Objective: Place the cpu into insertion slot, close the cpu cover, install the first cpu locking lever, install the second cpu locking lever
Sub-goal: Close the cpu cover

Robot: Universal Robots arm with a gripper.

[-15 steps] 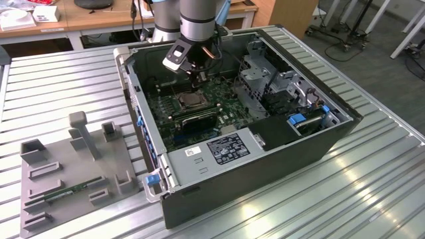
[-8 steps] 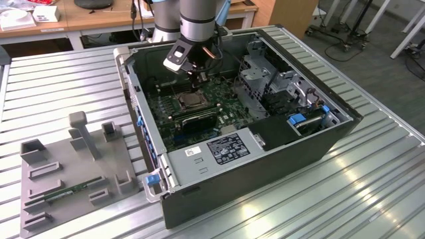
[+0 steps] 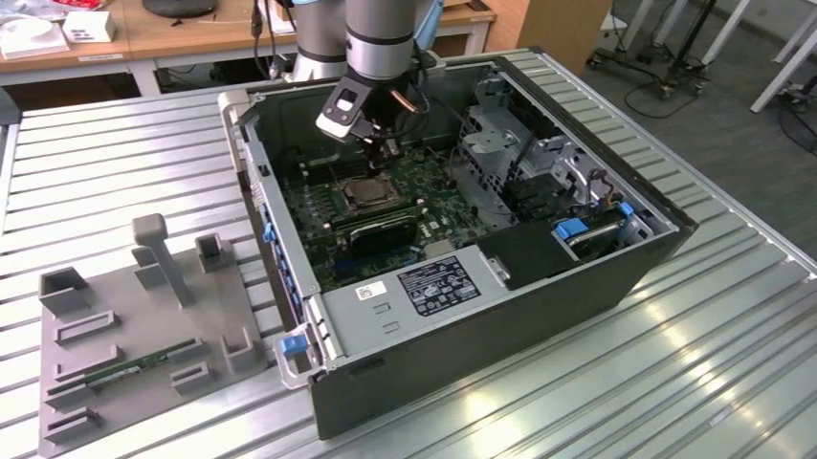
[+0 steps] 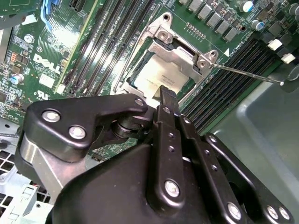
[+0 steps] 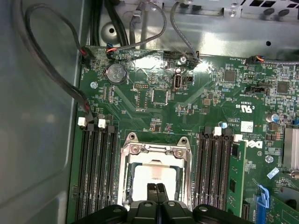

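Note:
The cpu (image 4: 161, 77) lies flat in the insertion slot (image 5: 156, 175) on the green motherboard, its tan-silver face (image 5: 152, 177) showing through the window. The silver cpu cover (image 4: 183, 57) lies down over it as a frame (image 5: 156, 151). One thin locking lever (image 4: 247, 74) sticks out sideways from a corner of the socket. My gripper (image 4: 164, 92) is shut with nothing between its black fingers (image 5: 152, 190), and its tips hang just above the near edge of the cpu. In the exterior view the gripper (image 3: 379, 145) reaches down into the open case above the socket (image 3: 364, 194).
Black memory slots (image 5: 98, 172) flank the socket on both sides. Cables (image 5: 51, 79) loop along the case wall. A metal drive cage (image 3: 511, 143) stands on the exterior view's right inside the case. A grey fixture tray (image 3: 128, 335) with a memory stick lies outside.

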